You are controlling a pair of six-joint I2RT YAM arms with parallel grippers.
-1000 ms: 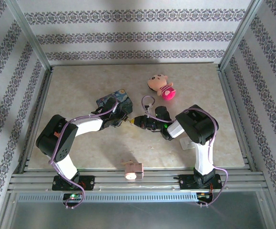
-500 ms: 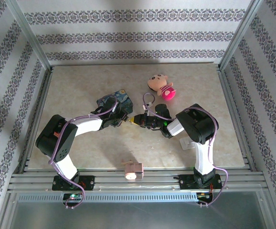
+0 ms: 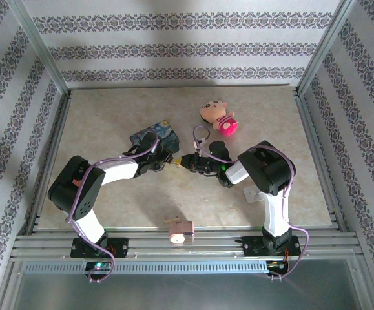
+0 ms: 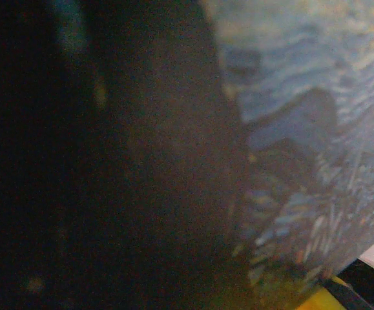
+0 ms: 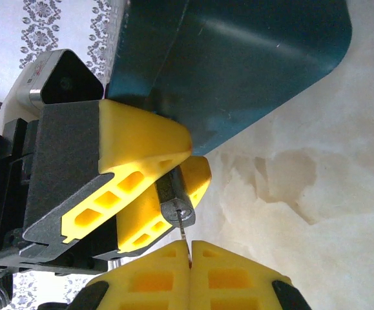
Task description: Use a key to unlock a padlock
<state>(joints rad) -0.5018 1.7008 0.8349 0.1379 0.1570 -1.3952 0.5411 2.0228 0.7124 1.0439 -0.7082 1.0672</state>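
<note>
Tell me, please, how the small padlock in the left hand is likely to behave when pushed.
The padlock looks metal, so probably rigid and heavy for its size. Pinched in the left hand, it may twist or slip if the key pushes off-axis.

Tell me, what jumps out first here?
Mid-table, the two arms meet tip to tip: the yellow left jaws pinch a tiny padlock while the right jaws grip a thin key pointed at it. Beyond them sit a blue starry tin and a pink plush toy.

beige marbled table (image 3: 109, 123) ringed by white walls (image 3: 174, 39) with purple floral stripes
</note>
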